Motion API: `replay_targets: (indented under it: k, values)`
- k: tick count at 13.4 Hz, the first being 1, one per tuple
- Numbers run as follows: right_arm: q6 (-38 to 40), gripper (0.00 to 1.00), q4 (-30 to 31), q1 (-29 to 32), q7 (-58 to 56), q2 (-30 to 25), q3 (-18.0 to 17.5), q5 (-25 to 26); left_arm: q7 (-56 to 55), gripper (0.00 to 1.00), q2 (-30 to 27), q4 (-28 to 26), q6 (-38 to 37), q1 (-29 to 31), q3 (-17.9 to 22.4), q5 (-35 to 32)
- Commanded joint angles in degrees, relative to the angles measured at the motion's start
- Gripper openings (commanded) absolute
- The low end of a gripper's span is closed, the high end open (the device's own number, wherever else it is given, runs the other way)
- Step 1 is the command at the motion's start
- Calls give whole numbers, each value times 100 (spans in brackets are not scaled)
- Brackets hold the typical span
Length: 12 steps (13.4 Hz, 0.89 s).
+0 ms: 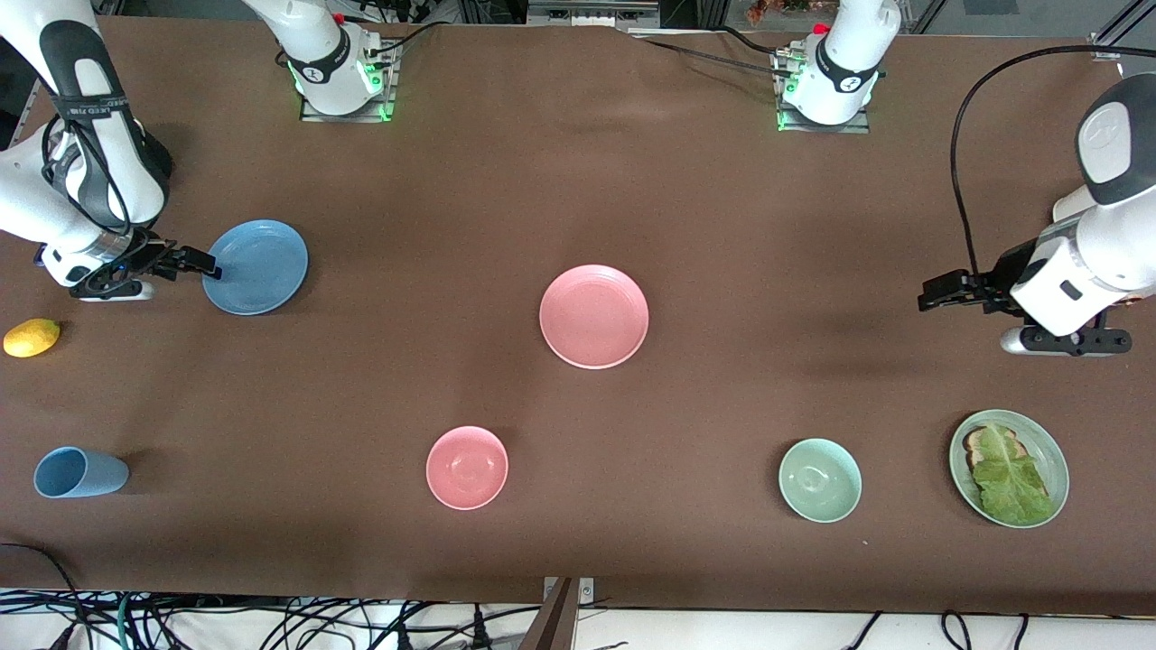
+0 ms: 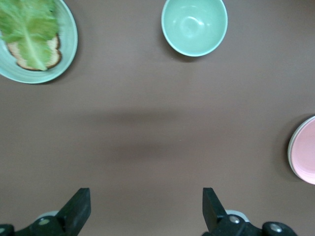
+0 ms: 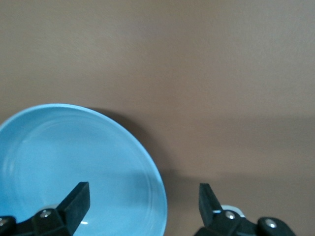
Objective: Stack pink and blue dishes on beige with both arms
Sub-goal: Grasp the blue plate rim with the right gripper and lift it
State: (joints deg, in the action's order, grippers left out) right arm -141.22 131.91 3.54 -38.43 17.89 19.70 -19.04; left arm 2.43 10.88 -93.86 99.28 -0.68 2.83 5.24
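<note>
Going across the front view from the right arm's end of the table, we first meet the right gripper (image 1: 200,264), low at the edge of the blue plate (image 1: 256,266). In its wrist view its fingers stand apart with nothing between them yet, one over the plate's surface and the other outside the rim, so we judge it is lined up to pinch the rim. The blue plate lies flat on the table (image 1: 578,181), well apart from the middle.

At the table's middle we see the pink plate (image 1: 594,316). In the left wrist view a pale rim shows just under its edge, so we judge that it already sits on the beige plate (image 2: 290,153), which the front view hardly shows. That would make the pink half of the stack done.

Farther along, the left gripper (image 1: 932,298) hangs over bare table toward the left arm's end, fingers wide apart and empty; this arm is drawing back toward its own end.

What is left, as we read it: close on the blue plate's rim, lift it, carry it to the middle and set it on the pink plate.

The pink bowl (image 1: 467,467) is no part of this.
</note>
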Motion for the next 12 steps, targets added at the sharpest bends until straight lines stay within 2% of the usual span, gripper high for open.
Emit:
replay_targets:
  k: [1,4,6,7,8,10,12]
  values:
    - [-64,98,-16,129,-419,65,-27,-284,109,100,-366,35,-234,85,-107,-391]
    - [-29,91,-16,234,-682,127,-27,-460,83,100,-586,43,-243,199,-116,-401]
    - [-11,85,-34,278,-1086,232,-36,-827,65,100,-771,44,-260,322,-107,-313]
    - [-2,78,-34,287,-1253,276,-27,-969,48,100,-780,52,-313,323,-116,-322]
    - [-2,71,-34,287,-1316,320,-27,-1048,48,100,-772,35,-313,314,-116,-313]
    - [24,43,-42,287,-1334,311,-36,-1049,56,100,-675,0,-313,253,-125,-313]
    - [59,22,-42,305,-1369,320,-27,-1049,4,100,-596,17,-313,235,-142,-313]
